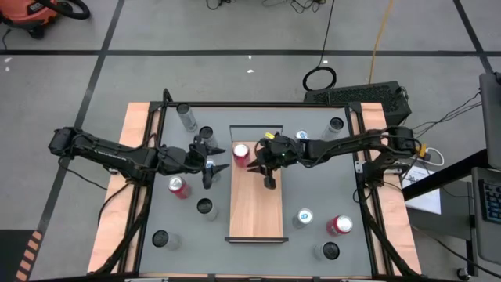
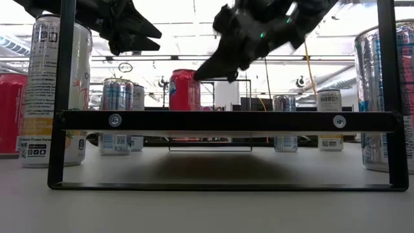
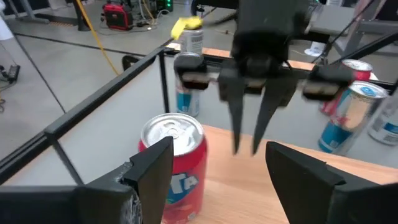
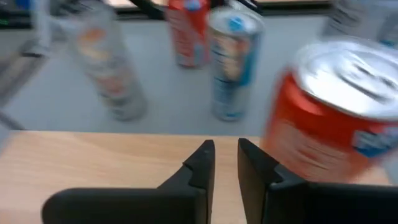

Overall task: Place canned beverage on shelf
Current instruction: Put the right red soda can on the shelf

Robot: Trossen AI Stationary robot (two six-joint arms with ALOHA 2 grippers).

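Note:
A red can stands upright on its base at the far end of the light-wood shelf, near the thin black wire rail. My left gripper is open and hovers above the shelf's left side. The can stands just past one fingertip, outside the gap. My right gripper hangs over the shelf to the right of the can. Its fingers are shut with nothing between them. In the low view the can shows behind the shelf's dark edge.
Several cans stand on the grey table around the shelf: red ones, a blue-white one, a silver one and dark-topped ones. A black frame rail borders the table.

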